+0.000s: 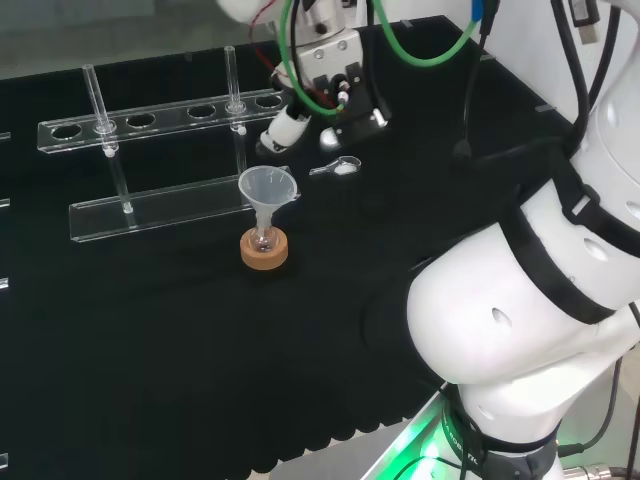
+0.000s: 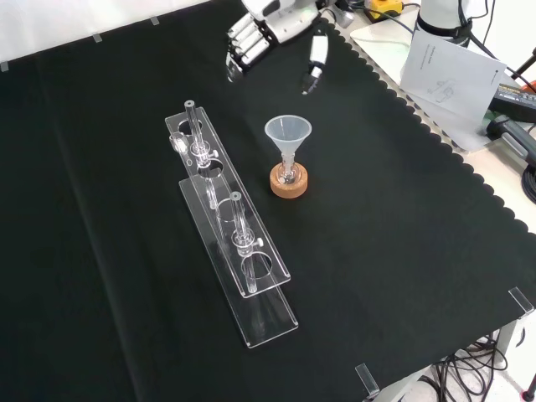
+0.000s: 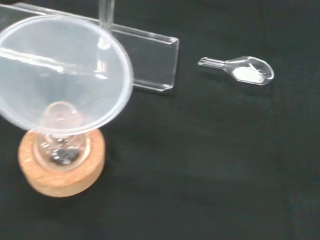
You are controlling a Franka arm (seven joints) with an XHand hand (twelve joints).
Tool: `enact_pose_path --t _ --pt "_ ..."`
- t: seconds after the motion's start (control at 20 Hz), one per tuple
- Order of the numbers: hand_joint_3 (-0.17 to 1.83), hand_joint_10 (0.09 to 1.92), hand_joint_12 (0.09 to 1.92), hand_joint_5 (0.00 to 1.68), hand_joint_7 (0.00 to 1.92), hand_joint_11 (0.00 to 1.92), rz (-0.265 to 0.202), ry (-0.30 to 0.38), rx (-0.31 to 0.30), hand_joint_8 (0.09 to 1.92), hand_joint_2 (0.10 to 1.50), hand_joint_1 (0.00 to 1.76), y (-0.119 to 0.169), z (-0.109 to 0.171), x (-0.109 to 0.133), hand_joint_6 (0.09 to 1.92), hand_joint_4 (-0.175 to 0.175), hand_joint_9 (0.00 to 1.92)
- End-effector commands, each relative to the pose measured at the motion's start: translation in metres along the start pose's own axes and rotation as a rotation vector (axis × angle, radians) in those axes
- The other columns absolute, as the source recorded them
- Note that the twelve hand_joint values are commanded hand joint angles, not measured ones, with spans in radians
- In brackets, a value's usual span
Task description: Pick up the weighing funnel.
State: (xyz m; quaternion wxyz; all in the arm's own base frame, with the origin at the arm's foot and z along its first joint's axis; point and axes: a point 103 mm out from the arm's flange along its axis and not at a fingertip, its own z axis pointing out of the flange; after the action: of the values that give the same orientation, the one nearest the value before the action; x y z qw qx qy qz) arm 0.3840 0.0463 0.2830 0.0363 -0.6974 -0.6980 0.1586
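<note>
Right of the funnel [image 1: 266, 188] in the head view, the weighing funnel [image 1: 338, 168] lies flat; the hand's [image 2: 266, 25] relaxed, empty fingers [image 2: 241, 46] should pinch it level.

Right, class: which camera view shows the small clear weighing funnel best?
The wrist view: the small clear weighing funnel lies close and unobstructed on the black cloth, its short stem and white contents plain. The head view shows it as a tiny glint near the black and white hand.

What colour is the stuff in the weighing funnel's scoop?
White, inside the clear weighing funnel; the wrist view shows it best.
</note>
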Motion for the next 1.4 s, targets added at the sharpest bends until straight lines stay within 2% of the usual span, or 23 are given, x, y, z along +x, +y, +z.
enact_pose_path --t 0.05,0.4,0.7,1.4 --pt "0.32 0.71 1.40 0.34 0.10 0.20 -0.016 0.045 0.007 0.67 0.69 0.56 0.022 0.002 -0.052 0.09 -0.048 0.33" --pt "0.33 0.67 1.38 0.38 0.19 0.25 -0.021 0.061 0.002 0.68 0.70 0.63 0.050 0.015 -0.096 0.09 -0.041 0.41" --pt "0.34 0.64 1.37 0.44 0.25 0.28 -0.031 0.051 0.021 0.68 0.69 0.66 0.080 0.031 -0.122 0.09 -0.036 0.46" --pt "0.37 0.61 1.34 0.53 0.32 0.33 -0.076 0.030 0.062 0.67 0.68 0.73 0.139 0.073 -0.141 0.09 -0.027 0.53"
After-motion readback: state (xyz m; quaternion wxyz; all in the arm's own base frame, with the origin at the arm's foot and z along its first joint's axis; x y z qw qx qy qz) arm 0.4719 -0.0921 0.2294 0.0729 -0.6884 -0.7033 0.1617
